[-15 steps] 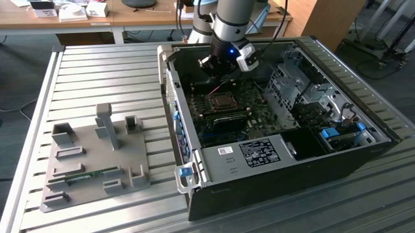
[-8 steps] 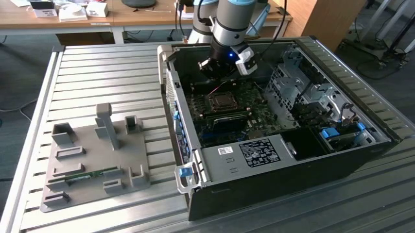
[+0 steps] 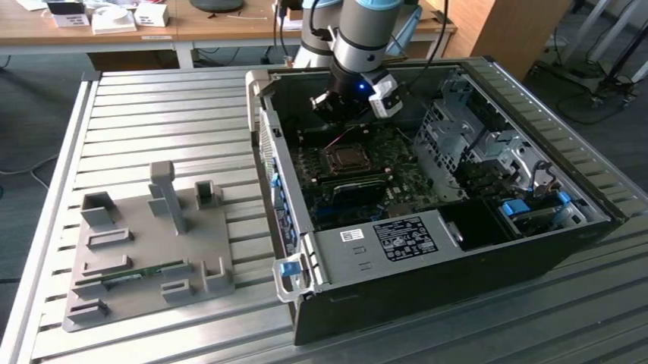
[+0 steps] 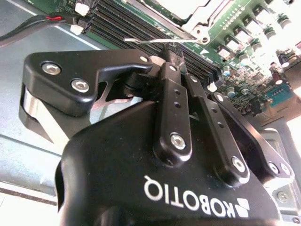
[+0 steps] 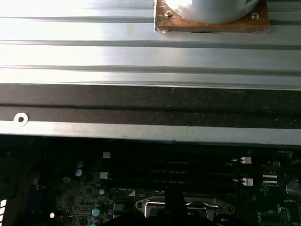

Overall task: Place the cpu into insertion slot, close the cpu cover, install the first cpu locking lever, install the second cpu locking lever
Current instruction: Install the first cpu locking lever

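One ribbed metal table (image 3: pixel 152 114) is carrying everything, and on it a black computer case (image 3: pixel 456 296) is lying open on its side. A grey arm (image 3: pixel 360 38) is reaching down into the case from above. Toward the exterior view's left, a grey fixture tray (image 3: pixel 136 227) is resting on the table, well apart from the case (a green memory stick (image 3: pixel 132 274) is lying in one of its channels). Inside the case the green circuit board (image 3: pixel 400 163) is lying flat, and the tool (image 4: pixel 175 55) is hanging just over it, beside the insertion slot (image 3: pixel 350 158). The cpu cover (image 4: pixel 188 29) is lying flat over the slot, and the pale face of the cpu (image 4: pixel 181 4) is showing through its cut-out centre. Between the slot and the tool, the long black memory slots (image 4: pixel 127 21) are running side by side. The tool's fingers (image 4: pixel 171 94) are pressing together at their tips and, as far as the second wrist view shows, holding nothing, with a thin silver locking lever (image 4: pixel 141 41) behind them reaching out over the memory slots.
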